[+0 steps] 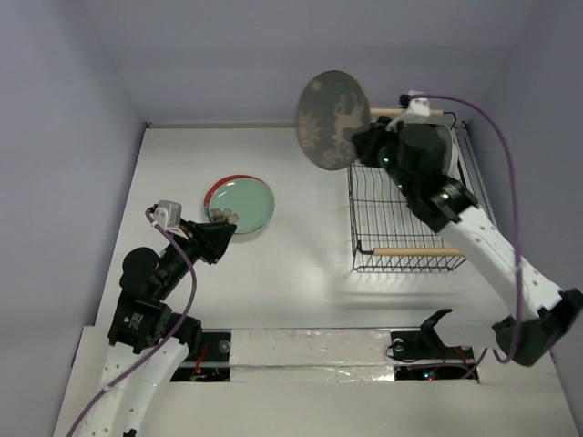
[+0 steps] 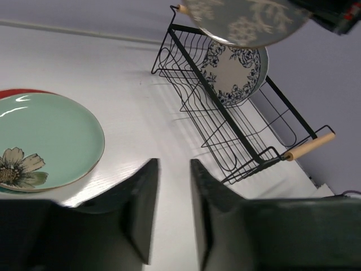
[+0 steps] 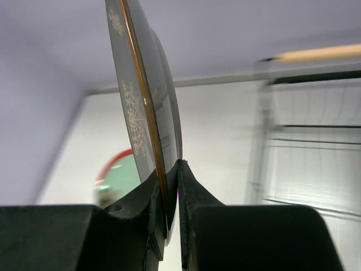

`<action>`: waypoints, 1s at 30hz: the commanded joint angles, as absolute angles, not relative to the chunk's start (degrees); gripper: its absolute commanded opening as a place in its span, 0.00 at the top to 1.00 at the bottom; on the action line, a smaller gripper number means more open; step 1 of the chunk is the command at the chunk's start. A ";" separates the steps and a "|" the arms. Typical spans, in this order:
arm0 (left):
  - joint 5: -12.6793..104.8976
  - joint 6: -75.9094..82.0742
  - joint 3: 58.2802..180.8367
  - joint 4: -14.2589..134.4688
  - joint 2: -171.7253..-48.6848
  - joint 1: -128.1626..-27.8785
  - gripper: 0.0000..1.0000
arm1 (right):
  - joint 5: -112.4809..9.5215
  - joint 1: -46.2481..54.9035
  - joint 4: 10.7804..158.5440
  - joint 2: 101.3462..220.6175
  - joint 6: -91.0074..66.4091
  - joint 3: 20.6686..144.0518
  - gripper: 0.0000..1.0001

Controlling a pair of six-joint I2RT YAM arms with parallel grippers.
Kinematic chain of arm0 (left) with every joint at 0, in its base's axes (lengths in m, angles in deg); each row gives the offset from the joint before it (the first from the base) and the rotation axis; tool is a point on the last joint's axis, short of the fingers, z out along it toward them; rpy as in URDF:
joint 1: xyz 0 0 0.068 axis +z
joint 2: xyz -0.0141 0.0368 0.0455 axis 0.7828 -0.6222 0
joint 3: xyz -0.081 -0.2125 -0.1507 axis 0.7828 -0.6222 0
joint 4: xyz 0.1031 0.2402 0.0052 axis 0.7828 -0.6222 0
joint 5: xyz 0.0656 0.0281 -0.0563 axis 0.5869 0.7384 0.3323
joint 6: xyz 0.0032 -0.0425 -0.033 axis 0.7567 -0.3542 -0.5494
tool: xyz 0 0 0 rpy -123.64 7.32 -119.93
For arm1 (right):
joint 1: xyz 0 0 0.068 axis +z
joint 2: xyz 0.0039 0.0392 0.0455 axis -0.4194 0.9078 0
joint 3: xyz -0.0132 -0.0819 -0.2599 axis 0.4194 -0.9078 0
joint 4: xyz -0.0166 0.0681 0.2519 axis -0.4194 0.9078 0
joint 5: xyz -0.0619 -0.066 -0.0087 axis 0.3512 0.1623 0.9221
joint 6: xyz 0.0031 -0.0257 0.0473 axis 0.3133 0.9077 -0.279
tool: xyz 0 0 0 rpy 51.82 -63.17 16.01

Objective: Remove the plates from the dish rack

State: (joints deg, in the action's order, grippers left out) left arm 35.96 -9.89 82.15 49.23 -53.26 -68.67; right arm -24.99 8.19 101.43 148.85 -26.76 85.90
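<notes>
Overhead, our right fingers (image 1: 364, 143) pinch the round grey-green plate (image 1: 332, 118) on edge, at eleven o'clock of the black wire dish rack (image 1: 405, 232). Our left wrist shows the left fingers (image 2: 145, 209) slightly spread, empty, a glossy teal plate (image 2: 51, 138) at nine o'clock on the worktop (image 2: 113, 68). Our right wrist shows the grey-green plate's gilt rim clamped.

left arm (image 1: 137, 319) and right arm (image 1: 496, 259): white shells, black joints, black wedge-shaped fingers (image 2: 141, 209). purple cables (image 1: 510, 182) run back from both jaws; green lights (image 1: 444, 193) behind the right jaws.
</notes>
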 commanded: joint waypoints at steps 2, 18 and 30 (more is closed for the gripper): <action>34.51 -9.42 82.90 52.64 -52.82 -68.40 0.81 | -49.59 10.71 75.50 160.55 -41.68 83.72 1.00; 36.09 -9.86 82.72 52.29 -52.46 -68.40 0.87 | -54.38 17.04 57.62 188.87 -65.32 86.62 1.00; 35.83 -9.95 82.63 52.38 -52.46 -68.40 0.73 | -55.09 18.09 54.54 196.79 -69.73 85.48 0.88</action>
